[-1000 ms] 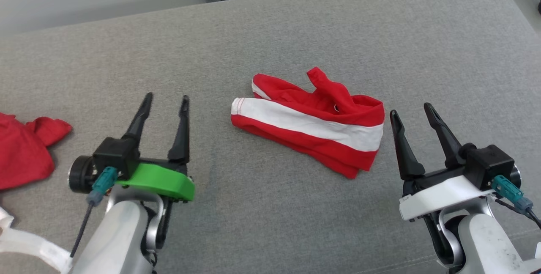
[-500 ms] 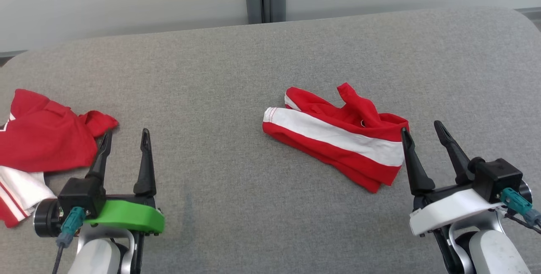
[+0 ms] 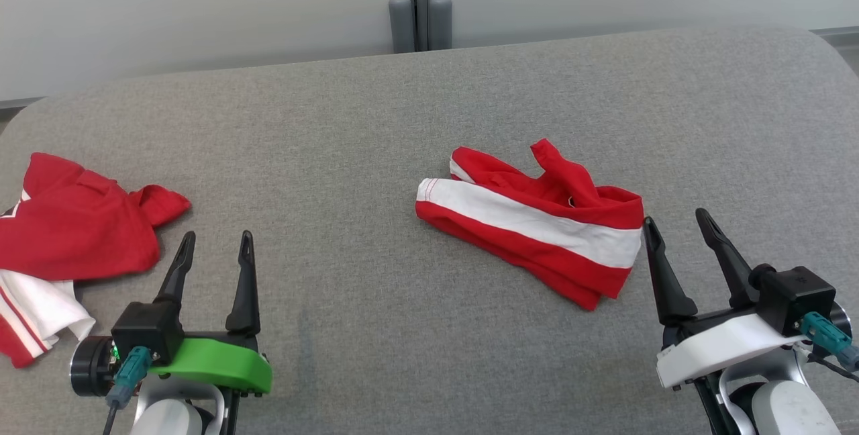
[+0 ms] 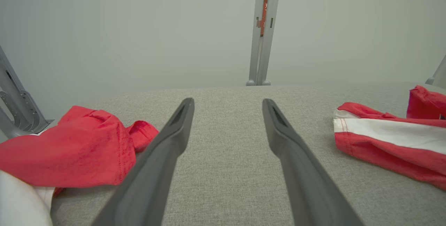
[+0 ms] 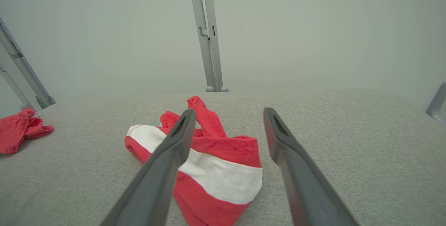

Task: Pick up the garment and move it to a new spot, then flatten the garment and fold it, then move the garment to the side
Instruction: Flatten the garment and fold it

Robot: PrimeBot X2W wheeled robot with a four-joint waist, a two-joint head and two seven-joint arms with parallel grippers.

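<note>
Both arms waiting over the laundry: I am holding my left gripper point(image 3: 218, 235) and my right gripper point(image 3: 674, 217) wide open and empty above the grey padded table point(image 3: 349, 153), one on each side of the grey post point(image 3: 419, 19) standing at its far edge. The striped garment point(image 3: 537, 220), red and white, is lying nearer to me than the post and a little to its right, loosely doubled over with a red flap sticking up, its corner just beside my right gripper; whether they are touching I cannot tell. A crumpled red garment point(image 3: 74, 227) is lying far to the left of the post, just beyond my left gripper. Judging by its bundled shape, the striped garment is looking only roughly folded, so flattening, a neat fold and the move aside are probably all waiting
</note>
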